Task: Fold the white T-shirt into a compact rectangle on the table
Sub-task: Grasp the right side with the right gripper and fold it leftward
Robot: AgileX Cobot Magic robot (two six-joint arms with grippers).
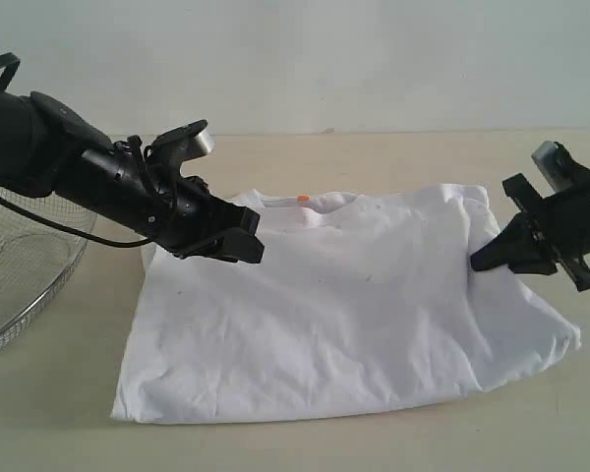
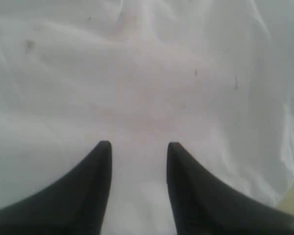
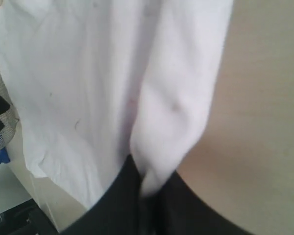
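right gripper (image 3: 149,181): clamped on shirt (image 1: 344,305) edge, thin bite, might slip
left gripper (image 2: 139,147): jaws apart, holding nothing, fold could skew

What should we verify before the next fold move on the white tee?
1. Right gripper shut on the white T-shirt edge: ok.
2. Left gripper has a grip: not ok, jaws stand open over the cloth.
3. Left fingertips touching cloth: not ok, they hover above it.
4. Shirt lying flat on the table: not ok, right side lifted by the right gripper.
5. Wire basket apart from the shirt: ok.
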